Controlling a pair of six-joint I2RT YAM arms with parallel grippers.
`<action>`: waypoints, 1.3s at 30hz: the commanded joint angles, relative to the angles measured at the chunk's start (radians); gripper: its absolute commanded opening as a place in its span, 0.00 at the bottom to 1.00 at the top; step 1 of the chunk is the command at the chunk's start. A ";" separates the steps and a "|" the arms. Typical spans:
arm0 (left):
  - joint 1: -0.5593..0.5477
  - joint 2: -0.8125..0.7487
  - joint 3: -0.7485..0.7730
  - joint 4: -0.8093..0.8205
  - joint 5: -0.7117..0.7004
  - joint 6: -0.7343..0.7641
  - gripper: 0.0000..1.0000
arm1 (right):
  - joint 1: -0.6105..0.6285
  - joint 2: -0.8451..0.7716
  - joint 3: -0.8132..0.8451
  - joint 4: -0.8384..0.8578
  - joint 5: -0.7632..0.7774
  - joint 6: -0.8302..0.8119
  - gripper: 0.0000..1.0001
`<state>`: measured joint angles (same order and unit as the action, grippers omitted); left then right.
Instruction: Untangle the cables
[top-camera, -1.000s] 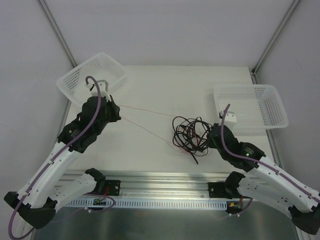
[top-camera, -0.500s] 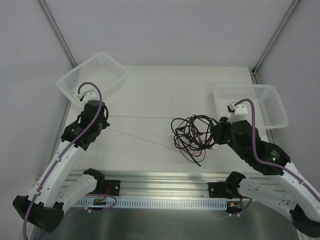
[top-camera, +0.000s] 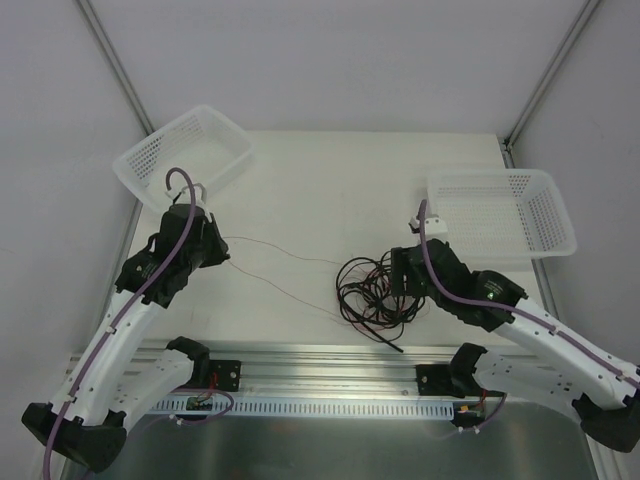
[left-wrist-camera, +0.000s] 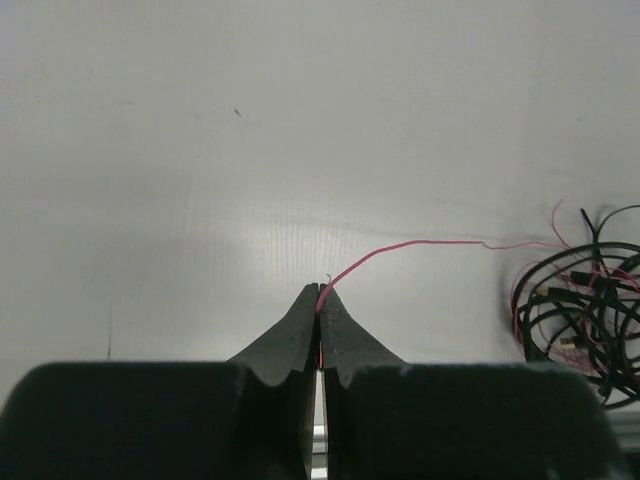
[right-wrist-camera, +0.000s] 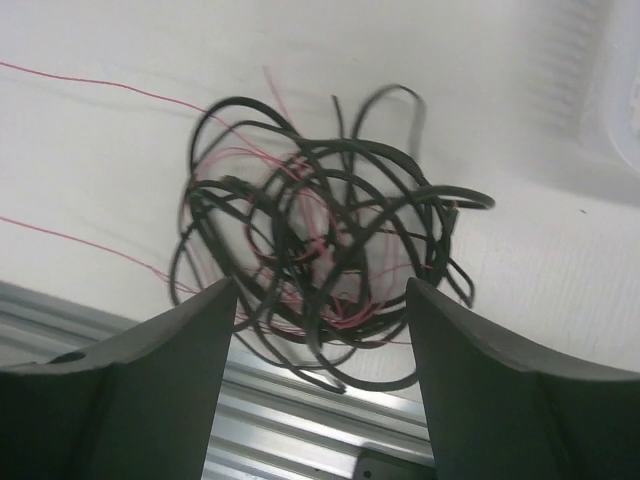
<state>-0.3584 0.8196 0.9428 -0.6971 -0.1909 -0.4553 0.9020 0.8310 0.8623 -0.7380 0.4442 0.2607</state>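
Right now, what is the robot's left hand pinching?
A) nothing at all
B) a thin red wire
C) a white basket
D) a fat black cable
B: in the left wrist view the left gripper has its fingers pressed together on a thin red wire, which runs across the table to the tangle of cables.

A white table (top-camera: 330, 180) sits among pale grey walls (top-camera: 330, 60), metal posts (top-camera: 115, 62) at its far corners.
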 joint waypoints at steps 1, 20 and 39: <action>0.004 0.001 0.047 0.011 0.132 -0.003 0.00 | 0.075 0.011 0.112 0.052 -0.021 0.017 0.72; 0.004 -0.022 0.013 0.011 -0.030 0.018 0.00 | 0.155 0.543 0.032 0.288 -0.002 0.015 0.68; 0.329 0.119 0.240 -0.027 -0.214 0.240 0.00 | -0.143 0.303 0.159 0.174 -0.036 -0.090 0.01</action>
<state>-0.0940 0.9348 1.1515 -0.7166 -0.3412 -0.2806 0.8036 1.2919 0.9291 -0.5198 0.4011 0.2218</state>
